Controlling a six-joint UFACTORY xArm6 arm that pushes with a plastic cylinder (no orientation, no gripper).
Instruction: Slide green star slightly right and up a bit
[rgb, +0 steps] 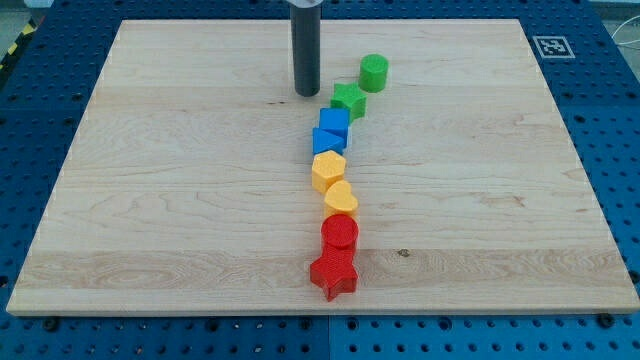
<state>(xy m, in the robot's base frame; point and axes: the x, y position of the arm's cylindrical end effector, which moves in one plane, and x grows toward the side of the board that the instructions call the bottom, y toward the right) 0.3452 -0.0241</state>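
eight blocks in a crooked line down the middle of the wooden board (150, 200)

my tip (307, 93), a bare rod holding nothing, rests upper centre, just left of the green star (349, 100); green cylinder (374, 72) sits up-right of the star, blue cube (334, 122) touches just below it

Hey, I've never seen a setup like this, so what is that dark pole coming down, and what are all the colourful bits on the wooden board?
There is one picture, from a camera looking down at a slant on a wooden board. The dark pole is a robot arm's rod; my tip only pushes things and holds nothing. It rests just left of the green star. A green cylinder stands up and right of the star. Below the star runs a line towards the view's bottom: two blue blocks, a yellow hexagon, a yellow heart, a red cylinder and a red star.
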